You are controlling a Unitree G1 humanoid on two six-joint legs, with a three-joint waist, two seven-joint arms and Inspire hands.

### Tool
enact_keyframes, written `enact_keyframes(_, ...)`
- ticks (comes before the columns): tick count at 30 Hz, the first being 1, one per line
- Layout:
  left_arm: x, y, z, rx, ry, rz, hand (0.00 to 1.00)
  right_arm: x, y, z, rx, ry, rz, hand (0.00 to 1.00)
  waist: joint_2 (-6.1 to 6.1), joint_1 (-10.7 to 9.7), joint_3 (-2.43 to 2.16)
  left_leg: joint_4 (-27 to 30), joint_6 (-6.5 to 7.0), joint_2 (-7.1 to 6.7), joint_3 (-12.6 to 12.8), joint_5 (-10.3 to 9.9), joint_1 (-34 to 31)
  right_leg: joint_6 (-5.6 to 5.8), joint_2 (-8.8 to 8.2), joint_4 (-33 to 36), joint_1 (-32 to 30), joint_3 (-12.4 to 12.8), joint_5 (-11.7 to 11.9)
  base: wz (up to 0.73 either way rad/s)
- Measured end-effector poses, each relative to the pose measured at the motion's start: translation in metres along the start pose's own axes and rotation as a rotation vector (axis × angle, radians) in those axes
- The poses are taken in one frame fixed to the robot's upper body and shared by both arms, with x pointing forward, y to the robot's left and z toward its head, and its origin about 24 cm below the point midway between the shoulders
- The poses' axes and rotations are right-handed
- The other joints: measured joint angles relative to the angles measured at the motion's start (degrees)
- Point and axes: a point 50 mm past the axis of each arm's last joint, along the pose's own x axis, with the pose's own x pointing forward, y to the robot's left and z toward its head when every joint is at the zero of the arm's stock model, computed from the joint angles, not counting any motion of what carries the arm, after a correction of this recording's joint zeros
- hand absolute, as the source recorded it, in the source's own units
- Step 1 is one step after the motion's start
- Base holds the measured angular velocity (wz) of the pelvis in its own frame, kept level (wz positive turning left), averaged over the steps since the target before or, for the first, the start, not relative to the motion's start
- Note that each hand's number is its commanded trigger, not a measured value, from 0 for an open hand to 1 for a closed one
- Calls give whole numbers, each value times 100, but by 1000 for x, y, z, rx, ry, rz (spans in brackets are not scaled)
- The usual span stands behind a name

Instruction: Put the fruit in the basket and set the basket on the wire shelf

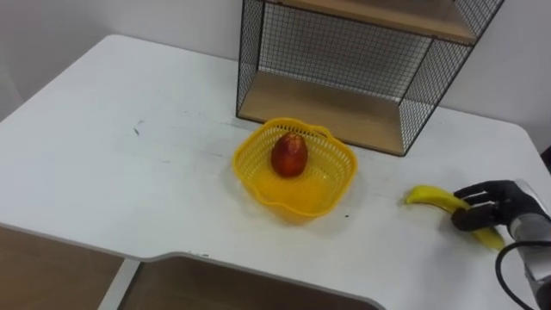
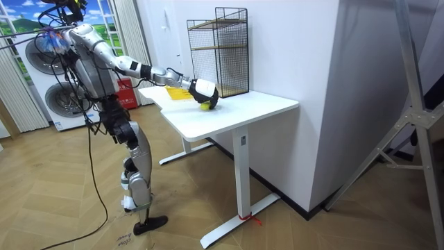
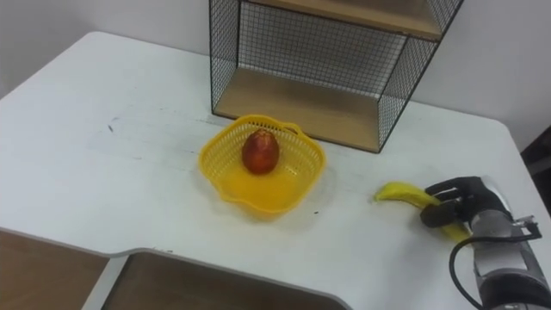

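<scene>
I found the right hand (image 1: 492, 205) near the right end of the white table (image 1: 129, 172), its fingers curled round the middle of the banana (image 1: 428, 198). The banana appeared to rest on the tabletop, well apart from the yellow basket (image 1: 303, 200). One red fruit (image 1: 289, 155) already sat in the basket, which stood just before the wire shelf (image 1: 344, 108). I judged the banana pickup to be the step in hand. The next move called for a firm lift, a carry leftward over the rim, and release beside the red fruit. Shelving the basket was not yet done.
</scene>
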Motion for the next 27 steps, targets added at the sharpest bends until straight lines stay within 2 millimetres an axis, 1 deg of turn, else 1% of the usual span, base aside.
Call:
enact_keyframes(3, 0, 0, 1, 0, -4, 1, 0, 0, -1, 4, -1, -14, 7, 100, -15, 1, -6, -5, 0, 0, 32, 0, -3, -2, 0, -6, -50, 43, -4, -6)
enact_keyframes(5, 0, 1, 2, -5, -8, 1, 0, -1, 1, 7, 18, -26, 27, 100, -38, -1, -21, -17, 2, 0, 46, 1, 6, -2, -1, -6, -57, 72, -5, -6)
enact_keyframes(9, 0, 3, 4, -6, -23, 6, 0, -1, 3, 9, 54, -38, 45, 100, -60, 6, -19, -33, 3, -1, 74, 2, 28, -2, -1, -3, -53, 83, -5, -1)
enact_keyframes(12, 0, 2, 4, -3, -28, 4, 0, -3, 6, 18, 67, -93, 59, 100, -63, 8, -22, -45, 2, 1, 112, 3, -2, -1, 4, 0, -72, 132, -5, -7)
enact_keyframes(13, 0, 2, 5, -3, -30, 3, 0, -5, 8, 26, 71, -127, 72, 100, -76, 11, -27, -55, 3, 4, 153, 4, -10, -2, 6, 9, -106, 173, -5, -15)
enact_keyframes(15, 0, 2, 6, -4, -36, 4, 0, -8, 13, 37, 61, -182, 94, 100, -64, -1, -21, -86, 8, 4, 201, 6, -10, -1, 5, 13, -144, 228, -4, -13)
enact_keyframes(18, 0, 4, 9, -4, -51, 9, 0, -22, 23, 62, 24, -323, 137, 100, -63, 4, -21, -113, 11, 5, 250, 8, -32, 0, 4, 19, -219, 262, -4, -7)
enact_keyframes(20, 0, 5, 16, 4, -69, 13, 0, -31, 30, 82, 28, -415, 165, 100, -62, -6, -23, -112, 12, 7, 251, 10, -35, 0, 4, 27, -256, 270, -4, 0)
enact_keyframes(21, 0, 5, 16, 7, -72, 13, 0, -33, 30, 85, 24, -433, 167, 100, -63, -2, -23, -115, 13, 7, 251, 10, -38, 0, 4, 34, -272, 275, -4, 0)
enact_keyframes(23, 0, 5, 21, 14, -93, 18, 0, -43, 32, 100, 30, -514, 172, 100, -65, -3, -21, -118, 14, 7, 244, 11, -43, 0, -2, 36, -277, 268, -4, 0)
enact_keyframes(27, 0, 5, 25, 14, -103, 18, 0, -53, 30, 115, 33, -590, 162, 100, -37, -7, -4, -147, 14, 5, 229, 11, 32, 2, -1, 14, -193, 264, -5, 1)
